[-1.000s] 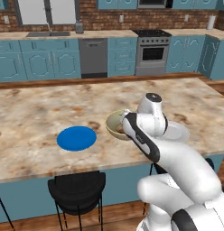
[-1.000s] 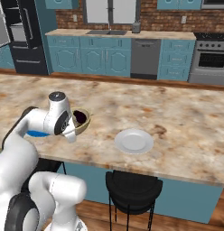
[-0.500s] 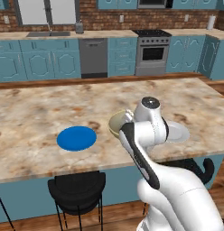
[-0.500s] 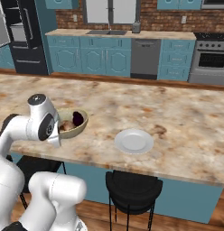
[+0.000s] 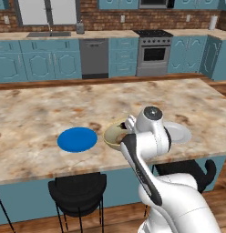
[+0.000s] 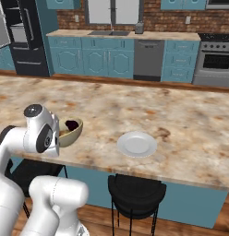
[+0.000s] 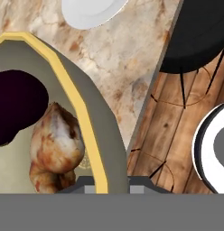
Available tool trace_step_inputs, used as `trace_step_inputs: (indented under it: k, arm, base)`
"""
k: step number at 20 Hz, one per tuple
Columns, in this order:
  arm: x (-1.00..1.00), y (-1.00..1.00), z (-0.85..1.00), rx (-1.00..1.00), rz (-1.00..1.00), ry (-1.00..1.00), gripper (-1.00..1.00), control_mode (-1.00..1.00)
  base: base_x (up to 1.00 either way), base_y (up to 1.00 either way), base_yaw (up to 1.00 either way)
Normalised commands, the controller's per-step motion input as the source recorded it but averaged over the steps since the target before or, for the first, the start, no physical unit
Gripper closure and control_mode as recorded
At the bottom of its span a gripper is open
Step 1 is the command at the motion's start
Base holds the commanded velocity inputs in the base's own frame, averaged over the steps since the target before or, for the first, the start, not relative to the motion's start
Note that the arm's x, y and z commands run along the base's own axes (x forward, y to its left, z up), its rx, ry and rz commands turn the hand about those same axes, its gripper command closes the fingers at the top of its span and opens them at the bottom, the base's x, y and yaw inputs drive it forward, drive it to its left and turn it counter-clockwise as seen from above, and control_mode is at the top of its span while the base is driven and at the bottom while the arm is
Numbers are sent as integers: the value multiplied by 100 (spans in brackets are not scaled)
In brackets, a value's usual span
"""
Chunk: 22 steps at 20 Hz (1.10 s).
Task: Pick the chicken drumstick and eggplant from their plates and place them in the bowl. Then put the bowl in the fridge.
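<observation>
– Black fridge [image 6: 24,41] first, then. Where does it stand?
– Item one: far left beyond the counter [image 5: 42,104], well apart from me, seen from the right base camera. Item two: blue plate [image 5: 77,139], bare, just beside the bowl, seen from the left base camera. Item three: white plate [image 6: 137,144], bare, on the bowl's other side.
– And the bowl?
– Item four: tan bowl [image 5: 114,135], near the counter's front edge. Rigid and smooth, likely slippery; somewhat weighted by its load. My claw [image 7: 111,182] is clamped on its yellow rim, one finger inside the wall, one outside. A rim grip at one side will want to tip it, so I judge it needs level carrying.
– Contents?
– Item five: eggplant [image 7: 16,108], dark purple, rounded, apt to roll. Item six: chicken drumstick [image 7: 55,144], golden-brown, lumpy, lying against the inner wall beside the eggplant.
– Which camera settles the grip?
– My hand camera; it gives rim, fingers and both foods close. From the base cameras my own arm covers the claw.
</observation>
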Motion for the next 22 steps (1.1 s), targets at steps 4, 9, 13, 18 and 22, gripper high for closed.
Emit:
trace_step_inputs:
  k: [4,9,13,18,22]
  arm:
    - [0,0,0,0,0,0,100,-100]
    - [0,0,0,0,0,0,100,100]
    - [0,0,0,0,0,0,100,100]
    - [0,0,0,0,0,0,100,100]
    - [0,0,0,0,0,0,100,100]
  base:
    - [0,0,0]
    - [0,0,0]
    - [-38,-2,-2]
    - [-75,10,-5]
    - [-34,65,-5]
